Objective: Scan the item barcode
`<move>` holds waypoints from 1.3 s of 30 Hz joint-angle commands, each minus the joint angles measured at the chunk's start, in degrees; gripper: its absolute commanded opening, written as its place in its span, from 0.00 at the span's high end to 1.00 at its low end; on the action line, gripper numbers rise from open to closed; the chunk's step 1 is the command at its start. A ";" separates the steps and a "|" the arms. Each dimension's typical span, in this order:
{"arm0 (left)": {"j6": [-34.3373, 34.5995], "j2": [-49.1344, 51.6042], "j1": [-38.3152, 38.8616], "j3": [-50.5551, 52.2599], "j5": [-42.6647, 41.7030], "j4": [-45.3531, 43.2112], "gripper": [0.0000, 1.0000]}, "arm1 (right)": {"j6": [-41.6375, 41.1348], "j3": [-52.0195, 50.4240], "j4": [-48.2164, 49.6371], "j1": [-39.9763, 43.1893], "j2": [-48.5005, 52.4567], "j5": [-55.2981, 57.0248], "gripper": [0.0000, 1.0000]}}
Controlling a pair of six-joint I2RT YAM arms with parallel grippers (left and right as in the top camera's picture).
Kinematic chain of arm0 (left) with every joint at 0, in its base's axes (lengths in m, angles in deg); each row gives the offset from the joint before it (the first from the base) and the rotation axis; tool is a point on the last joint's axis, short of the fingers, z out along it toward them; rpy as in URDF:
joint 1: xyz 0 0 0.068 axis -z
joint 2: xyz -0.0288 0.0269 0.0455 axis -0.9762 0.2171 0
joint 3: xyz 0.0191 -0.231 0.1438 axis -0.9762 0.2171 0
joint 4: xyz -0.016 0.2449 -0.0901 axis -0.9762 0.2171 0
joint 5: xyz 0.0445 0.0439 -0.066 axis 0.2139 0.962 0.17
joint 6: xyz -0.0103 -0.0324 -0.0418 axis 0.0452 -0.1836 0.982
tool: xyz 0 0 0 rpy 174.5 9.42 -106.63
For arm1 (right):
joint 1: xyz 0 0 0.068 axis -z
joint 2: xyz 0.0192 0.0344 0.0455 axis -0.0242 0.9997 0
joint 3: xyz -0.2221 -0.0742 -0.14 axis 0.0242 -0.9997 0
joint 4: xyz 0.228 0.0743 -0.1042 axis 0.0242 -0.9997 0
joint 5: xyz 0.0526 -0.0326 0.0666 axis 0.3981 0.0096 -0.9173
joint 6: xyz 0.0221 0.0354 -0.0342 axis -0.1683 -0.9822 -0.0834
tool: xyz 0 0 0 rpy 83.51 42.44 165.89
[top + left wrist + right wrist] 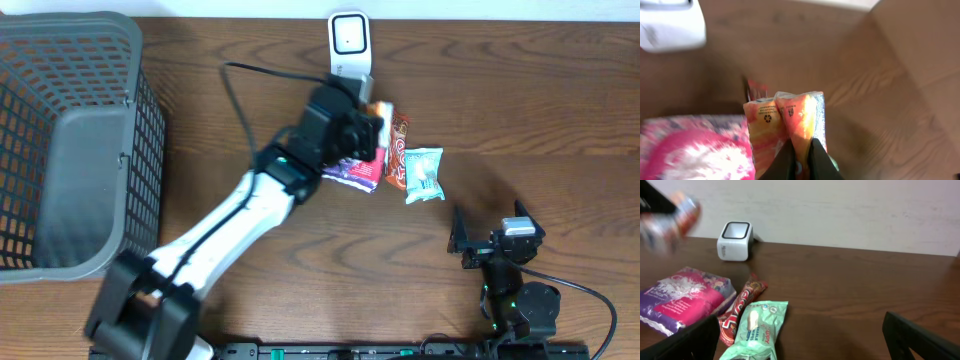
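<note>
Orange packet (790, 122) tight in the left tool (799, 152), near white scanner (349, 40).

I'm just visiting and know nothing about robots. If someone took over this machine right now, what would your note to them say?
Left gripper: shut on the orange snack packet, held off the table near the white barcode scanner.
Right gripper: open, empty, resting low at the table's near right.
On the table: purple packet, red candy bar, green packet, all below the scanner.
Done: one packet picked up.
Left: turn its barcode to the scanner window. The pictures don't show whether it has scanned.
</note>
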State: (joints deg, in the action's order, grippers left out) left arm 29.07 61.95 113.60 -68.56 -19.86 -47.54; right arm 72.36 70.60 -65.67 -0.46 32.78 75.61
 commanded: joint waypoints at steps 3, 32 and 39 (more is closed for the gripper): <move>-1.40 6.88 3.39 -0.22 1.42 -2.10 0.87 | 0.42 -0.04 -0.24 -0.50 -0.11 0.07 0.01; -9.90 -23.04 -16.17 -0.22 1.42 18.78 0.33 | 0.44 -0.04 -0.24 -0.50 -0.11 0.07 0.01; -10.43 -35.74 -29.55 -0.22 3.41 38.23 0.66 | 0.44 -0.04 -0.24 -0.50 -0.11 0.07 0.01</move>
State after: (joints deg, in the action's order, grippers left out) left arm 20.52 30.56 88.66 -68.84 -18.14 -15.43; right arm 72.36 70.60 -65.69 -0.46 32.76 75.59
